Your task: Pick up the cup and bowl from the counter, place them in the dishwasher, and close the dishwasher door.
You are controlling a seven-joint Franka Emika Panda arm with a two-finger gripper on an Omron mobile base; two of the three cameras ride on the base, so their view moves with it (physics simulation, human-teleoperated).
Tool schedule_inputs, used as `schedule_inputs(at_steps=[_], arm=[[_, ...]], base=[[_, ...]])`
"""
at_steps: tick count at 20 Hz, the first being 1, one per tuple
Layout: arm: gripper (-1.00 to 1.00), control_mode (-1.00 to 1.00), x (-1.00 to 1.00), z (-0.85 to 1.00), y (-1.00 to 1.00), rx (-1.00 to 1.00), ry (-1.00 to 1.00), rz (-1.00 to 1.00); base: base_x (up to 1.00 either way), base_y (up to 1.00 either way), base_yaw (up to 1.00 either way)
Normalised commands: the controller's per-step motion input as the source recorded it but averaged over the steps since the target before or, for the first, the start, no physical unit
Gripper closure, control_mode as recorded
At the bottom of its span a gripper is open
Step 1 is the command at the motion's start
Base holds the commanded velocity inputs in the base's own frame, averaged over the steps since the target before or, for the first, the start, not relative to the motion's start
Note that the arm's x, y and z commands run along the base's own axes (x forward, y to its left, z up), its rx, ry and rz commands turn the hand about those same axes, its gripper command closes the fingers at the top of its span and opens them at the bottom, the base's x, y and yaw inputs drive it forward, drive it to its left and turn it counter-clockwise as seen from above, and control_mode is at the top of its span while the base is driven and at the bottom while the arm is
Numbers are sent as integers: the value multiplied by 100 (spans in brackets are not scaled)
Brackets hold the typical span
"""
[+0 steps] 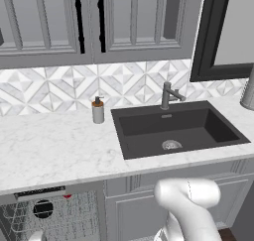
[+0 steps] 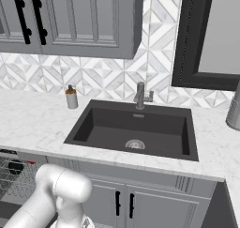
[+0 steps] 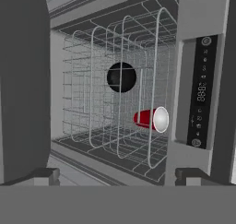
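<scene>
- My pincer (image 3: 115,174): jaws spread wide with nothing between them, the two dark tips low in the hand view, aimed into the dishwasher (image 3: 115,103).
- Cup (image 3: 151,119): red, standing upright in the wire rack (image 3: 99,52), white mouth turned toward the control strip (image 3: 201,91).
- Bowl (image 3: 121,77): black, standing on edge among the rack wires, above and left of the cup in the hand view, apart from it.
- Edges: a dark grey slab borders the opening on the left of the hand view; the grey panel carrying the control strip borders it on the right. Open room lies between them, before the rack.
- Left base view: the counter (image 1: 54,150) overhangs the rack, where the bowl (image 1: 43,209) and a sliver of red cup (image 1: 67,197) show through the mesh; my arm (image 1: 191,205) rises at lower right.
- Both base views add the sink (image 2: 133,128), faucet (image 2: 140,95) and soap dispenser (image 2: 71,97), well apart from the dishwasher.
</scene>
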Motion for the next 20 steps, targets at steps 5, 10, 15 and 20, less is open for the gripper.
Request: schedule_inputs(at_steps=[5,10,15,20], arm=[[-100,-100,-38,-28,0,0,-9,0],[-100,-100,-22,-22,0,0,-7,0],[-100,-100,-13,-9,0,0,-7,0],[-100,-100,-1,-25,11,-2,-3,-7]], base=[[0,0,0],[0,0,0],[0,0,0],[0,0,0]])
